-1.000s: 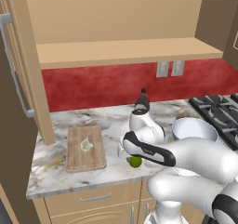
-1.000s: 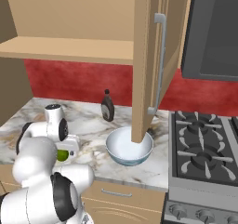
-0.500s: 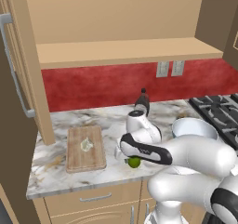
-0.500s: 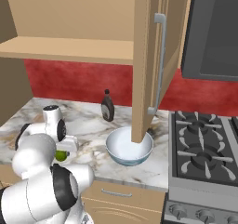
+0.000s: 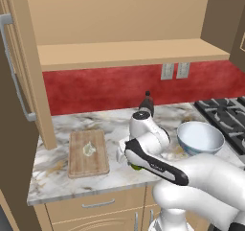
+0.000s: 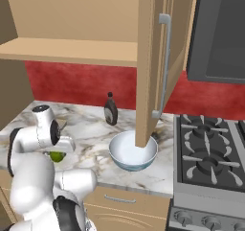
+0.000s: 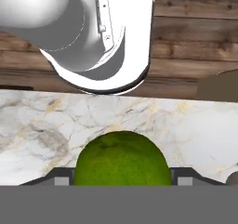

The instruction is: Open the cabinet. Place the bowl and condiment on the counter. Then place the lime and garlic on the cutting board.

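The bright green lime (image 7: 122, 160) sits between my gripper's (image 7: 122, 177) two fingertips, which are shut on its sides just above the marble counter (image 7: 42, 121). From the base, the lime (image 5: 136, 167) peeks out under the hand near the counter's front edge. The garlic (image 5: 89, 149) lies on the wooden cutting board (image 5: 76, 164) to the left. The patterned bowl (image 5: 200, 137) and the dark condiment bottle (image 5: 148, 102) stand on the counter (image 5: 62, 124). The cabinet (image 5: 129, 52) stands open, and its shelf is bare.
The open right cabinet door (image 6: 152, 57) hangs over the bowl (image 6: 133, 151). The left door (image 5: 19, 72) juts out beside the cutting board. A gas stove (image 6: 210, 153) borders the counter on the right. Red backsplash runs behind.
My fingers have closed in on the lime from fully open. The hand has shifted and tilted to the left; the other things have hardly moved.
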### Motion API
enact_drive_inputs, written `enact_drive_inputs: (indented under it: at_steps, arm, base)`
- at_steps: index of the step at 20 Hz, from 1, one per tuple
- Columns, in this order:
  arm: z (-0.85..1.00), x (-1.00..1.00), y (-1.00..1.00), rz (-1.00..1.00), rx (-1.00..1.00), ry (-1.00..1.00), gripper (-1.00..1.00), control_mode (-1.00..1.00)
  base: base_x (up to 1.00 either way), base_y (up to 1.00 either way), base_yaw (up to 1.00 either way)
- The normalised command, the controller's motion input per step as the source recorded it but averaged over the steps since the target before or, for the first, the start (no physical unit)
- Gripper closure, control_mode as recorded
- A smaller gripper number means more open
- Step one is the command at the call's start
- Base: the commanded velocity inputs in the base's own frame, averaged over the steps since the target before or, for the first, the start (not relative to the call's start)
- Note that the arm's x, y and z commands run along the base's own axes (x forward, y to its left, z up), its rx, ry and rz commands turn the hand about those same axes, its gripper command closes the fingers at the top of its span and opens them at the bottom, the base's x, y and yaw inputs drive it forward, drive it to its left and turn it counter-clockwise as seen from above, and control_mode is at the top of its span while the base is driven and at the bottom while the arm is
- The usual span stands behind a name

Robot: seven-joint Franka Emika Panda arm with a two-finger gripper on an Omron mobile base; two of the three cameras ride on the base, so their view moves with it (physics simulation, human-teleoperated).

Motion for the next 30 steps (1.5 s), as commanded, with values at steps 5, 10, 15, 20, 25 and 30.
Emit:
enact_drive_inputs:
  at_steps: [5,10,15,20,25,30]
  arm:
    - [0.44,0.56,0.56,0.08,0.06,-0.21,1.0,-1.0]
    - [0.66,0.96,0.47,0.07,0.03,-0.16,1.0,-1.0]
    - [0.83,0.85,0.24,0.01,0.0,-0.03,1.0,-1.0]
    - [0.3,0.59,0.68,0.0,0.0,0.04,1.0,-1.0]
    - [-0.15,0.37,0.76,0.0,0.0,0.12,1.0,-1.0]
    - [-0.38,0.28,0.12,0.0,0.0,0.04,1.0,-1.0]
  base:
    - [0.0,0.0,0.0]
    - [0.0,0.0,0.0]
    - [0.0,0.0,0.0]
    - [0.0,0.0,0.0]
    - [0.0,0.0,0.0]
    - [0.0,0.0,0.0]
